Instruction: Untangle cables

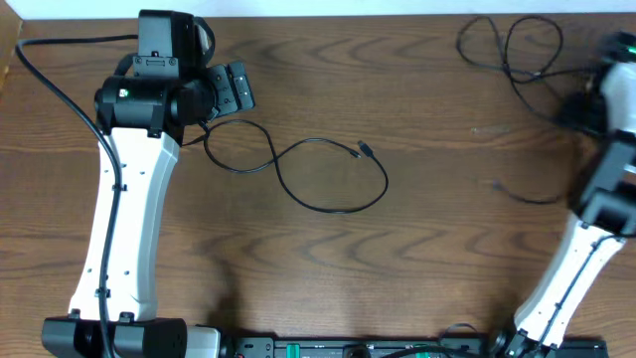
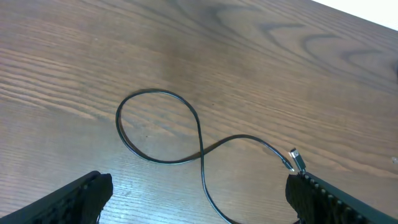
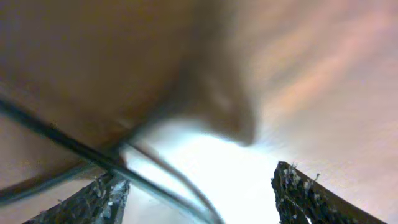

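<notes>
A thin black cable [image 1: 328,204] lies in loose curves on the table's middle, with its small plug [image 1: 365,150] free. In the left wrist view it forms a loop [image 2: 158,160] and its plug [image 2: 296,159] lies by the right finger. My left gripper [image 1: 235,89] [image 2: 199,208] is open and empty just behind this cable. A second black cable [image 1: 509,52] lies in loops at the back right, with a strand [image 1: 522,197] trailing forward. My right gripper [image 1: 578,109] [image 3: 199,199] is open close over blurred black strands [image 3: 74,148]. No white cable shows.
The wooden table [image 1: 437,259] spans the view. The left arm's thick black cord [image 1: 45,75] runs along the left edge. A black bar with electronics [image 1: 397,348] lies along the front edge.
</notes>
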Tool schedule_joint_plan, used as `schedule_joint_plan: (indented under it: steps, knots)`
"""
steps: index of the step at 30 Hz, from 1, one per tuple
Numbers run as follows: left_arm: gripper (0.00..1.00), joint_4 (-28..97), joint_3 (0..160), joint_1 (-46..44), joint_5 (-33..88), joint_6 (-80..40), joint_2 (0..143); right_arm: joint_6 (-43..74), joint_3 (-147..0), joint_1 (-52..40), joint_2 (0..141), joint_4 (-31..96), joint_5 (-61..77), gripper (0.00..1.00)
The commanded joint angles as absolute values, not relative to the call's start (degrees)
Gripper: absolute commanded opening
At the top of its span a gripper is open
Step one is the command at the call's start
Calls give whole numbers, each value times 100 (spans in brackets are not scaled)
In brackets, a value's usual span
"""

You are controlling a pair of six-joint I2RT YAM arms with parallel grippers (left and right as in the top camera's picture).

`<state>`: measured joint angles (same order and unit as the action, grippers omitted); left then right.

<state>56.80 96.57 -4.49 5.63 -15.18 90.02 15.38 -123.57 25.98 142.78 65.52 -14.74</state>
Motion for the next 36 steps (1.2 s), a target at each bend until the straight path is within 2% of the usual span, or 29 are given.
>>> schedule_joint_plan:
  steps: [1, 8, 13, 17, 20, 22, 25, 31, 36]
  knots:
    - [95, 5699, 9666, -419, 510, -1527, 9059, 1404, -12252, 3299, 14440, 6458, -1476, 71]
    - [95, 5695, 9664, -419, 510, -1527, 9059, 1059, -12300, 4029, 14418, 6390, -644, 73]
    - [95, 5682, 9666, -419, 508, -1525, 9059, 884, -12543, 3983, 14226, 6539, -303, 85]
    - [95, 5583, 9666, -419, 506, -1402, 9059, 99, -13047, 3629, 13631, 6713, 996, 99]
    - [95, 5516, 9666, -379, 508, -1356, 9059, -447, -13183, 3280, 13198, 6794, 1850, 99]
    - [96, 5502, 9666, -191, 510, -1437, 9059, -1009, -13183, 2727, 12831, 6792, 2565, 99]
    - [96, 5533, 9666, 102, 513, -1706, 9059, -1260, -13183, 1953, 12715, 6785, 2740, 99]
    - [96, 5640, 9666, 672, 532, -1852, 9059, -1529, -13179, 145, 12829, 6650, 2613, 99]
    - [96, 5736, 9666, 954, 532, -1852, 9059, -1529, -13179, -1389, 12986, 6226, 1975, 99]
